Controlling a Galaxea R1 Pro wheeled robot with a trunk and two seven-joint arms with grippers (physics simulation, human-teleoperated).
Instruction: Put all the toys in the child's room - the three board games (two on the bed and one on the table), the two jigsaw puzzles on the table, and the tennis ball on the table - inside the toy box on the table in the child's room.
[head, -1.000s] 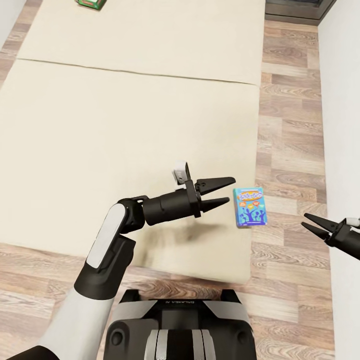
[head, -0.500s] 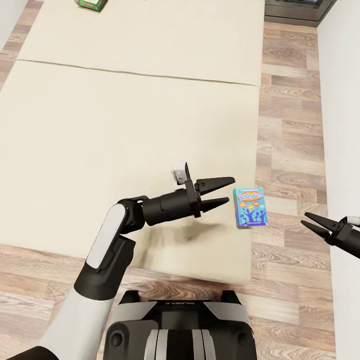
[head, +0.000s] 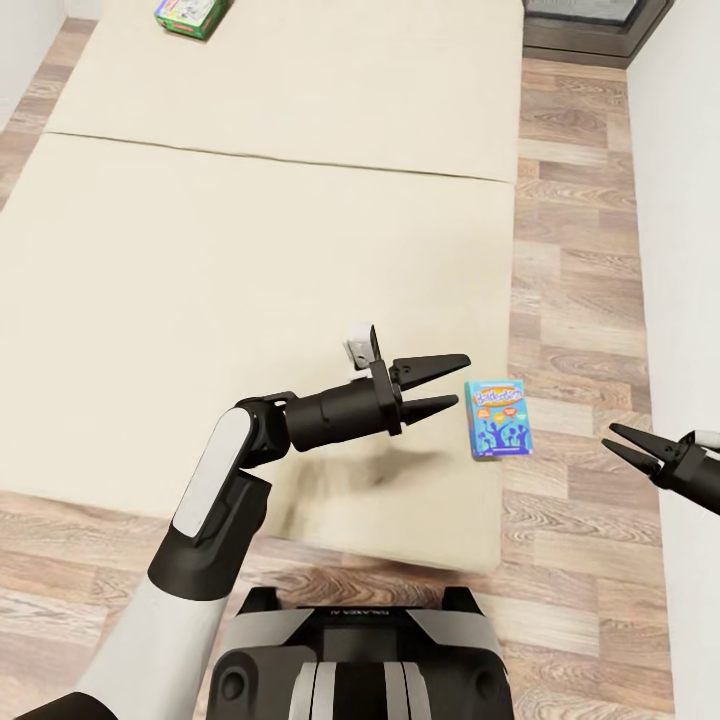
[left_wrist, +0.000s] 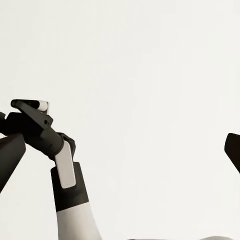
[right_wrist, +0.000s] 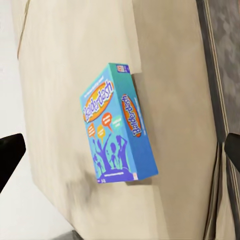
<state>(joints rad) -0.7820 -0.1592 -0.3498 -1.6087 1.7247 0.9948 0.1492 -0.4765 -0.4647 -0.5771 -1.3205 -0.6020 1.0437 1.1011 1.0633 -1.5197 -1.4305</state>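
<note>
A small blue board game (head: 498, 418) lies flat on the beige bed (head: 250, 250), right at the mattress's right-hand edge near its front corner. The right wrist view shows its printed lid, board game (right_wrist: 117, 132). My left gripper (head: 462, 380) hovers open just left of it, well above the mattress, fingers pointing over the box toward the white wall. My right gripper (head: 608, 437) stands open over the floor to the box's right, pointing at it. A second board game (head: 188, 14) with a green edge rests at the bed's far left.
A strip of wood-plank floor (head: 575, 300) runs between the bed and the white wall (head: 690, 200) on the right. A dark grey piece of furniture (head: 590, 25) stands at the far right corner. My base (head: 360, 650) is at the bed's foot.
The head view has shifted slightly, so a bit more of the bed's far end shows. Both arms hold about the same pose and the blue box lies where it was.
</note>
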